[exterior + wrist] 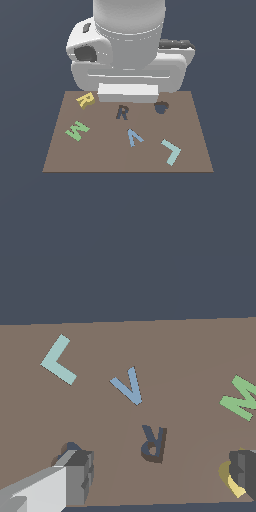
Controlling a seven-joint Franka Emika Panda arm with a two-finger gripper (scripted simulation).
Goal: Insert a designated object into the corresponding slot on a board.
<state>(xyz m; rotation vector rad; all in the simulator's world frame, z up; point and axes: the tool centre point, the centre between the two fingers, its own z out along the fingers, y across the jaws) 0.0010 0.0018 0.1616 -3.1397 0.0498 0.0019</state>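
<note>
Flat, even simulator light, almost shadowless and without glare; edges slightly soft and pixelated, no lens distortion

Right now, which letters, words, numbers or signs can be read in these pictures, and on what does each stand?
There is no printed text, label or number. Only letter shapes read:
"R": the yellow block, lying on the board.
"R": the dark block, lying on the board.
"M": the green block.
"L": the pale teal block.
"V" or a barless "A": the blue block.
The dark rounded shape is no letter.
</note>
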